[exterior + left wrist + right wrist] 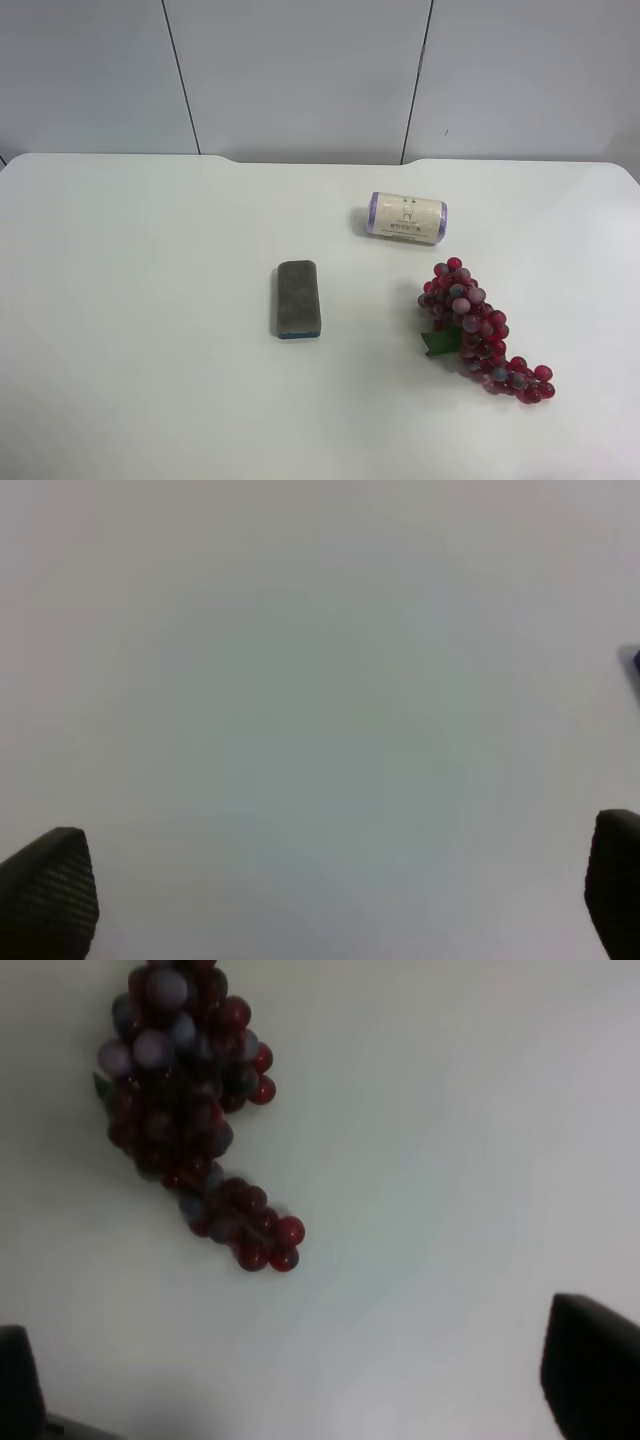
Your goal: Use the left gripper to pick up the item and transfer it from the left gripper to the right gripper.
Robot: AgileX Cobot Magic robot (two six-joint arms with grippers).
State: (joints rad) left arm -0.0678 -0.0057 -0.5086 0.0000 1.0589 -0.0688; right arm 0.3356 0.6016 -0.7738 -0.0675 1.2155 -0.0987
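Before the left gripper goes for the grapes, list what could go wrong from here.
1. The left gripper sees only bare table; the grapes show in the right wrist view instead, so the reach is probably long.
2. The bunch is lumpy and tapering, so open fingers may pinch a few grapes and let it swing or slip.
3. The cream roll lies near the bunch and could get knocked and roll.
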